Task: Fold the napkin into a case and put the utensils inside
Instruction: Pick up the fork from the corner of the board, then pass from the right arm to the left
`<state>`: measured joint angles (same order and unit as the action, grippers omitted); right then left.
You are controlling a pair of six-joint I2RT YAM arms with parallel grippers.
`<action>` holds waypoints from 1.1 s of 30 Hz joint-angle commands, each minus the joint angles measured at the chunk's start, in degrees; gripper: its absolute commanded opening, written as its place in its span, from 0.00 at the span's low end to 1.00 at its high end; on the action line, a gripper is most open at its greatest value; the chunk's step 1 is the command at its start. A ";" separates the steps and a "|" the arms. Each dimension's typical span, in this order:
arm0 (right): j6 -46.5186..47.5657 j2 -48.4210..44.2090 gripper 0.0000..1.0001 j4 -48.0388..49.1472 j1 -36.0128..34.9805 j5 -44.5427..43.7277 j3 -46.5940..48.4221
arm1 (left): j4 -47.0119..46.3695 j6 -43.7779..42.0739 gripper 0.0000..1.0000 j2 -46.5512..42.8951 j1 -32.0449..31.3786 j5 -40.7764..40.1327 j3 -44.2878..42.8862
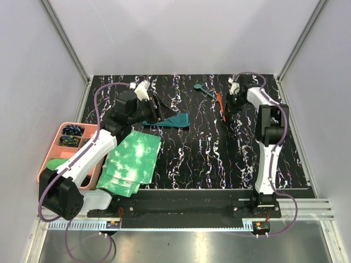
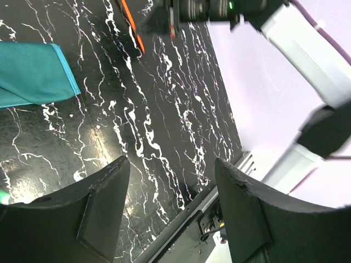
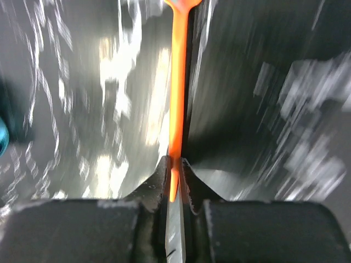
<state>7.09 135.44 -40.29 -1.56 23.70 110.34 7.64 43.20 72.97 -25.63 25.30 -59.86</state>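
Note:
The dark teal folded case lies on the black marbled table at centre left; its end shows in the left wrist view. My left gripper is open and empty, its fingers above the case. My right gripper is shut on the thin orange-red utensil, which runs straight out from between its pads in the right wrist view; it also shows in the left wrist view. The teal spoon lies at the back of the table, left of the right gripper.
A stack of green-and-white tie-dye cloths lies at the front left. A pink compartment tray stands off the table's left edge under the left arm. Grey walls surround the table; a metal rail runs along the front.

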 commanded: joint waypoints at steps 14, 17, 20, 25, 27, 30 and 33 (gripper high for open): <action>-14.30 -36.81 0.00 0.74 -3.00 -1.48 -32.64 | 3.08 -3.04 0.71 1.02 -0.22 11.51 -3.60; -12.11 -40.07 0.00 -0.40 -8.16 -0.77 -34.14 | 1.77 -0.75 0.71 5.07 0.93 17.06 -4.57; -8.51 -43.23 0.00 -0.93 -14.57 1.69 -35.46 | 5.61 -1.98 0.72 8.67 2.24 19.25 -7.02; -2.17 -46.93 0.00 0.30 -24.62 3.01 -38.44 | 12.73 -7.41 0.70 10.62 5.67 18.06 -8.00; -0.59 -47.54 0.00 0.65 -28.48 3.37 -39.41 | 15.46 -13.01 0.70 7.55 5.94 13.48 -7.03; 1.69 -48.33 0.00 0.65 -33.66 1.87 -39.86 | 21.97 -18.74 0.70 5.87 6.55 8.46 -7.03; 3.01 -49.74 0.00 0.74 -36.22 1.87 -39.77 | 25.23 -20.35 0.68 5.87 8.40 9.85 -5.72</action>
<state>5.87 89.65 -40.14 -34.63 25.47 70.39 26.94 29.82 81.30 -18.68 36.69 -65.36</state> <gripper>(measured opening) 0.084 0.696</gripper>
